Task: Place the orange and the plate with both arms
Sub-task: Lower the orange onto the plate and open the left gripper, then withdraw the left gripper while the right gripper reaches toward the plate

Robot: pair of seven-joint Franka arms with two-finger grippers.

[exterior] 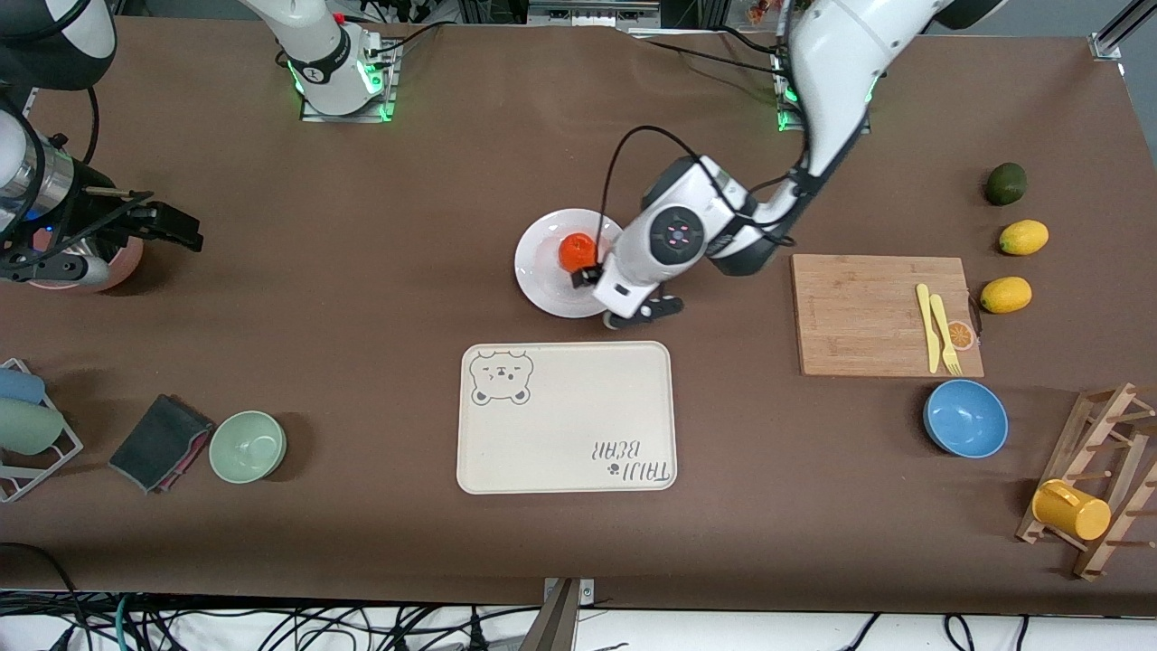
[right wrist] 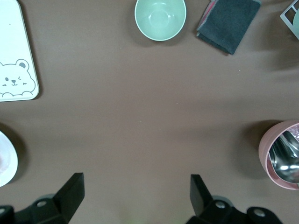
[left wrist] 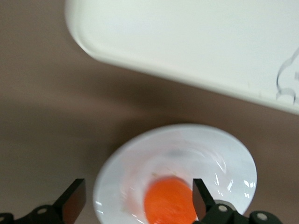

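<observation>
The white plate (exterior: 542,271) lies mid-table, just farther from the front camera than the bear tray. The orange (exterior: 576,250) rests on it. My left gripper (exterior: 624,294) hangs low over the plate's edge toward the left arm's end, open. In the left wrist view the orange (left wrist: 169,203) lies on the plate (left wrist: 187,144) close beside one finger (left wrist: 202,200), and the other finger stands off past the plate's rim. My right gripper (exterior: 176,228) waits open over bare table at the right arm's end, with nothing in the open right gripper (right wrist: 136,193).
The cream bear tray (exterior: 565,416) lies nearer the front camera than the plate. A pink bowl (exterior: 117,267) sits beside the right gripper. Toward the left arm's end are a cutting board (exterior: 881,312) with yellow cutlery, a blue bowl (exterior: 965,418) and lemons (exterior: 1023,237). A green bowl (exterior: 247,445) lies beside a dark cloth (exterior: 158,443).
</observation>
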